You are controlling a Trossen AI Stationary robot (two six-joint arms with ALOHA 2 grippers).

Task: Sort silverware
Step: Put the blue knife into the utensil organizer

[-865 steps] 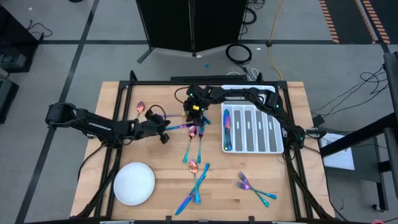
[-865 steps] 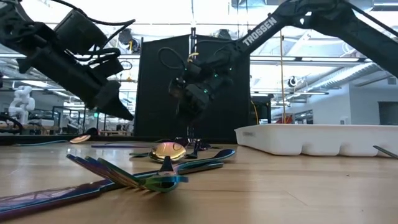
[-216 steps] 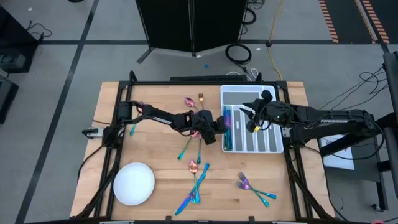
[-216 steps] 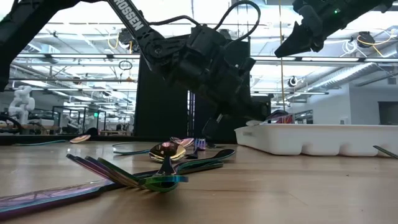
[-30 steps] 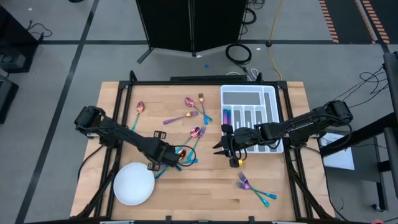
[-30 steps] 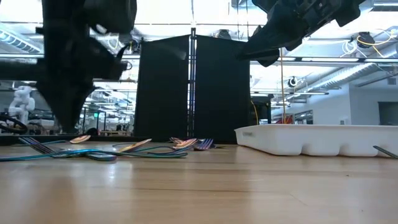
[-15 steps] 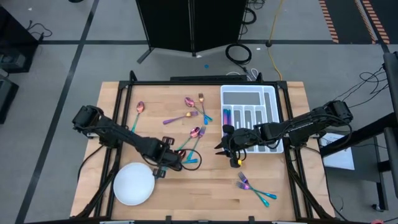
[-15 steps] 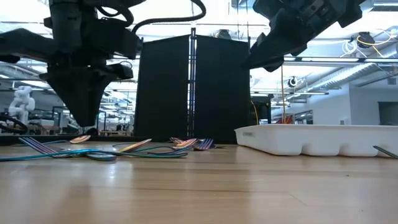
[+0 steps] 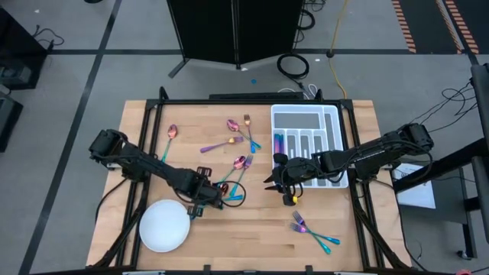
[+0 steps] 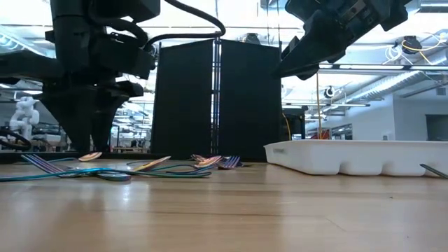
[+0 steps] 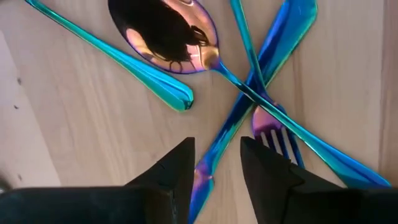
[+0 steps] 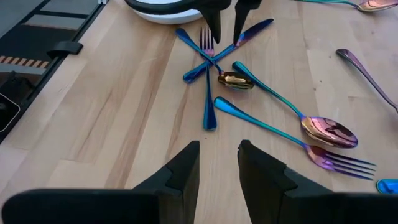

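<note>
High view: wooden table [image 9: 153,114], grey floor [image 9: 76,61].

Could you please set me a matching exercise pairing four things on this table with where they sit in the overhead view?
Things:
1. round white plate
2. white divided plastic tray
3. pair of iridescent rainbow metal forks lying alone
4. left gripper

Places:
a. upper right of the table
b. lower right
c. lower left corner
d. over the crossed iridescent cutlery, just right of the plate

Pairs: 1-c, 2-a, 3-b, 4-d.
</note>
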